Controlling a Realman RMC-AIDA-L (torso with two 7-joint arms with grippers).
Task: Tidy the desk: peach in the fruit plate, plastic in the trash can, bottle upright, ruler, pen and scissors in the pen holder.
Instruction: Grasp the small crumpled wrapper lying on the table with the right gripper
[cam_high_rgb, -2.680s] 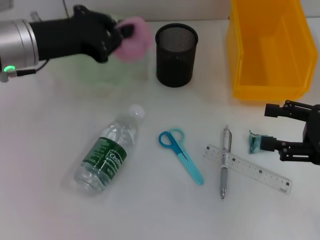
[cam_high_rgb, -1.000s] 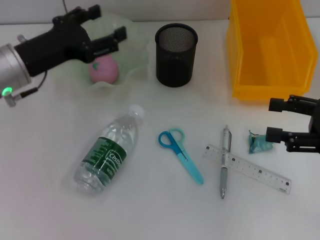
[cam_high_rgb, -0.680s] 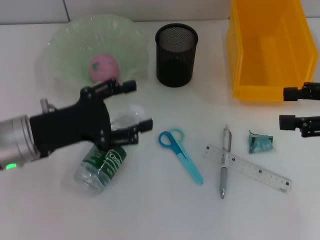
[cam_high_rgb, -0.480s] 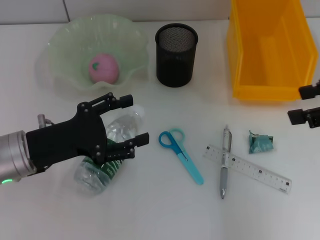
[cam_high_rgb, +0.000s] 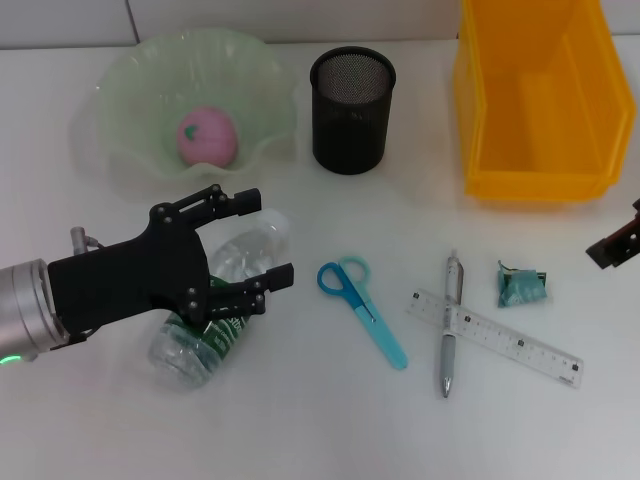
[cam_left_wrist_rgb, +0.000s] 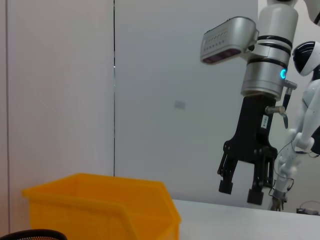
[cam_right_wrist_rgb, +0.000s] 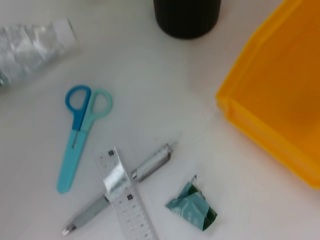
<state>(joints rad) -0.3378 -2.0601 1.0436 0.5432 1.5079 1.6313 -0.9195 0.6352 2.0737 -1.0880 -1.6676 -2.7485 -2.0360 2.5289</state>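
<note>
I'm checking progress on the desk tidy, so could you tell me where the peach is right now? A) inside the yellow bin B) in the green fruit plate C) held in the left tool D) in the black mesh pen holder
B: the pink peach lies inside the green fruit plate, while the left tool is open over the lying bottle.

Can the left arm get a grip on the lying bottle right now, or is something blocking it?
Probably yes. The left gripper hangs open right over the bottle, fingers spread either side of its neck end. The scissors lie apart to its right, so nothing seems to block it.
</note>
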